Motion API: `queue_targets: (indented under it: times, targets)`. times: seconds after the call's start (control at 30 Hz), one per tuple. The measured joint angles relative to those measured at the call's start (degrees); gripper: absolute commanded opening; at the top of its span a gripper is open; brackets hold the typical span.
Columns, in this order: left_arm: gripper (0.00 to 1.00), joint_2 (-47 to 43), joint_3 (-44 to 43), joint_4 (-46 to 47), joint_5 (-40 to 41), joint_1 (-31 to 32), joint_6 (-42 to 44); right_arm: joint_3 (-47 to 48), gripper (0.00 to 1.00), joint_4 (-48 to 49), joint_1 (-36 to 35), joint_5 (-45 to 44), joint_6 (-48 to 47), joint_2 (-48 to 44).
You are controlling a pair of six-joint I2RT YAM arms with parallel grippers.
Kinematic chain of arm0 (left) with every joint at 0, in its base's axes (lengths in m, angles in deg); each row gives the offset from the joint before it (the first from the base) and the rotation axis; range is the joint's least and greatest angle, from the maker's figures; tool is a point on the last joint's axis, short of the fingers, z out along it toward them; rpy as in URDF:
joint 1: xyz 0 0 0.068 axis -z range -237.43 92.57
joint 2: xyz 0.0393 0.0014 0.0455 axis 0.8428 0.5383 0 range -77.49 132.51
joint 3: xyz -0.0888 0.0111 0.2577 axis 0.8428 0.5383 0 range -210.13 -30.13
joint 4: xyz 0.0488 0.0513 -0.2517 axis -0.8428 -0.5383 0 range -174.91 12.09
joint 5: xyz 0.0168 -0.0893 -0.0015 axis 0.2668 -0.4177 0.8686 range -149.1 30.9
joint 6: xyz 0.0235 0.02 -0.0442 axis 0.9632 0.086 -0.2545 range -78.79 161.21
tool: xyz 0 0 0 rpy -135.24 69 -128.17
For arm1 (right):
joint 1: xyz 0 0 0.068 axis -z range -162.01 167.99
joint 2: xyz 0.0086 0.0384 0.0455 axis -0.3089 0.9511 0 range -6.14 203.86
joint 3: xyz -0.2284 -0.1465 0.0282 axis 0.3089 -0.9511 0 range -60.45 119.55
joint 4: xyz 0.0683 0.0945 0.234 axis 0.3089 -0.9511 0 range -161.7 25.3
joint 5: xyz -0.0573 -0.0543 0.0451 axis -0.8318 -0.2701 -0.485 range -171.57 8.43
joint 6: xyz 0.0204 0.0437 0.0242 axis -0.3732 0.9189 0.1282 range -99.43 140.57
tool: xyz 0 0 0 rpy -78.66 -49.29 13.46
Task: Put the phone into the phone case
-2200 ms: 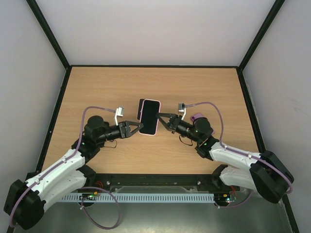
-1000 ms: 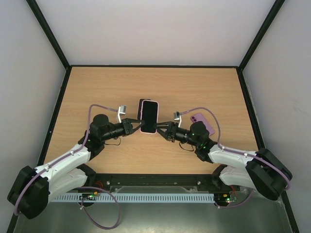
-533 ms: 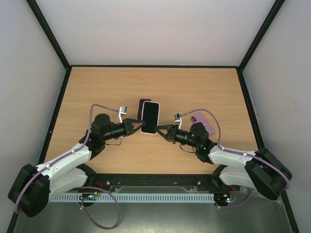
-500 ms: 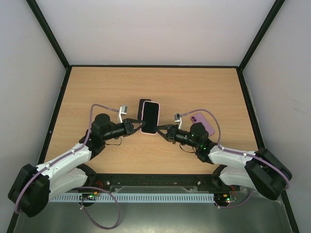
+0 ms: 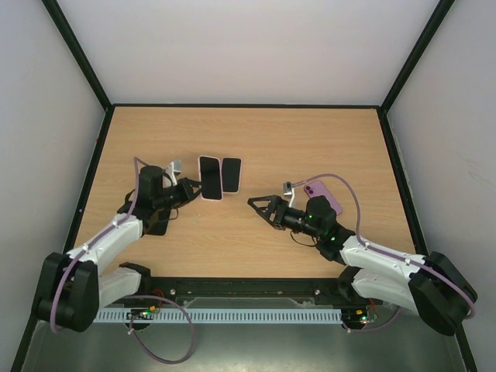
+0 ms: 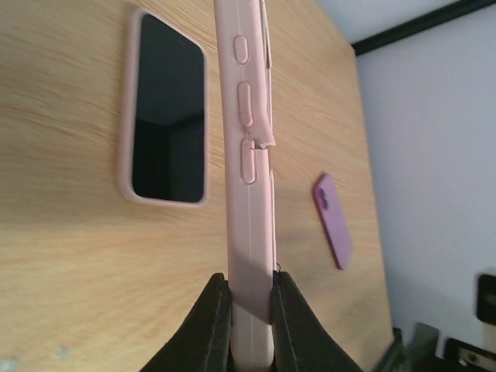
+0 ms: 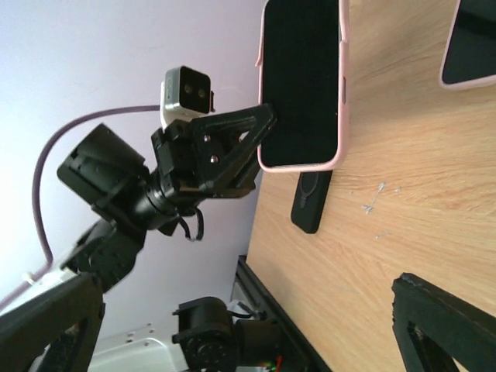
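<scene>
- A pale-walled booth with black corner rails surrounds a wooden table [image 5: 325,139].
- The left gripper [image 6: 250,285] is pinched on one end of the pink case [image 6: 246,178] and holds it off the wood at the table's left-centre. The phone [image 7: 302,77] shows as a dark screen inside the case's rim.
- The right gripper [image 5: 258,206] is spread wide and holds nothing, well apart to the right of the case.
- The step looks like setting the cased phone down on the table, though the case lip seems lifted along one long edge. It would be best to leave the left pinch unchanged until the case rests on the wood.
- Only the left wrist view shows that lifted lip, edge-on beside the side buttons. From above the case looks closed.
- The right wrist and overhead views show a black slab [image 7: 311,203] on the wood under the left arm.
- The overhead view best gives the layout. A second pink-rimmed handset [image 5: 231,175] lies flat just right of the held one, and a purple piece [image 5: 329,200] lies by the right arm.
</scene>
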Motion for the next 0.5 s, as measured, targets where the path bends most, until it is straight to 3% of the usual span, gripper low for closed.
queue_targets:
  times: [0.27, 0.5]
  targets:
    - [0.03, 14.43, -7.28, -1.99, -0.55, -8.55, 5.51, 0.33, 0.98, -5.29, 0.00, -2.25, -2.58, -3.34]
    - [0.03, 30.16, -13.05, 0.87, -3.45, -10.08, 5.51, 0.68, 0.98, -9.22, 0.00, -4.02, -4.07, -3.61]
